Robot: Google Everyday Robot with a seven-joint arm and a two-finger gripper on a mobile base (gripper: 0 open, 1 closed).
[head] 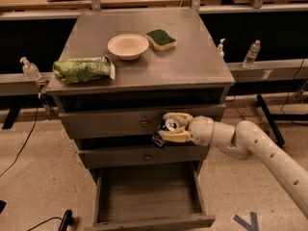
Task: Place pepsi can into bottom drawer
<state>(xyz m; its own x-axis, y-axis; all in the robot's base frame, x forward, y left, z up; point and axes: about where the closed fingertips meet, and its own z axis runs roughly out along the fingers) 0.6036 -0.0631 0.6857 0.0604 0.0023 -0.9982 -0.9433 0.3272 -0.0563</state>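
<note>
Cabinet front [115,125]: claw [169,127] around blue can [171,125]

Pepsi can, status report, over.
End effector shut on small dark blue pepsi can. Both hang above deep grey metal bottom drawer, pulled open. Nothing in the way.

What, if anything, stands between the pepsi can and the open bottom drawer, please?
Nothing visible does. The gripper holds the pepsi can in front of the closed upper drawers. The bottom drawer is pulled out below it, with only open air between them.
</note>
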